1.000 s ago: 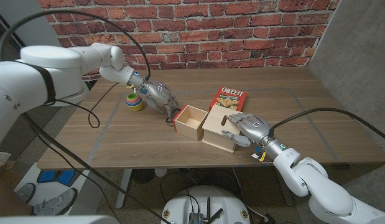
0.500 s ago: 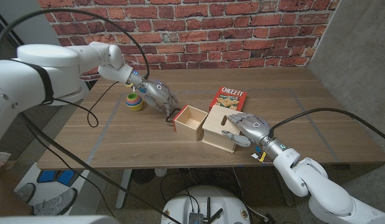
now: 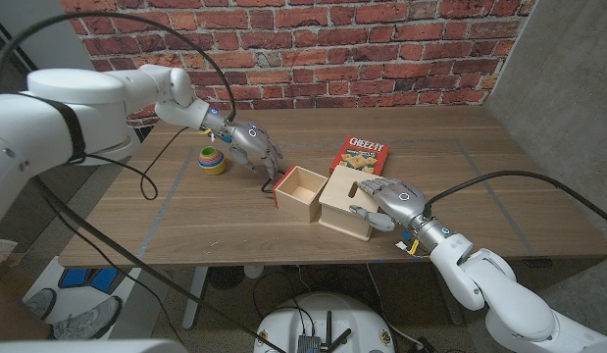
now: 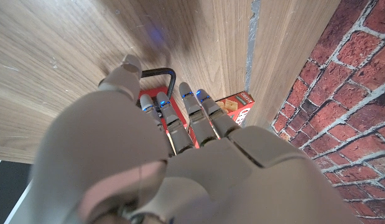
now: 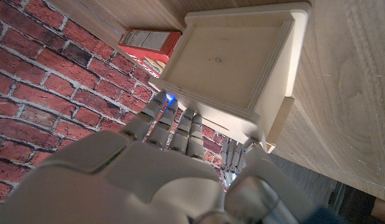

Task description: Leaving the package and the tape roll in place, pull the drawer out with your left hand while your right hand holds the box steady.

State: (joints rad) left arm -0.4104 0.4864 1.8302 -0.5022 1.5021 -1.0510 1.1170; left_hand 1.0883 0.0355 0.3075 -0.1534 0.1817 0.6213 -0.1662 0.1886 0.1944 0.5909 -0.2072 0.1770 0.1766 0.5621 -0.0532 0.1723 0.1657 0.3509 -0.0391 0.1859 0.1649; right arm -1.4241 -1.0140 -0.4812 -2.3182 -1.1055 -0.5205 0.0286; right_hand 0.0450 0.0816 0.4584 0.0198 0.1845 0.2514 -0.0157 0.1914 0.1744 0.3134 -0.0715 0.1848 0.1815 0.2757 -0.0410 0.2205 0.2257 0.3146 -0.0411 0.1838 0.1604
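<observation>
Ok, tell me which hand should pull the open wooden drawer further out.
Left. The left hand already has its fingertips at the black loop handle on the open wooden drawer, while the right hand rests on top of the pale wooden box, bracing it.

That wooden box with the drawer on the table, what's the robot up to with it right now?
The robot is opening the wooden box. Its right hand rests on top of the box to steady it. The left hand reaches down to the black loop handle on the drawer's red front, fingers at the handle. The drawer is already pulled well out and looks empty. The Cheez-It package lies behind the box, and the colourful tape roll sits off by the left arm.
</observation>
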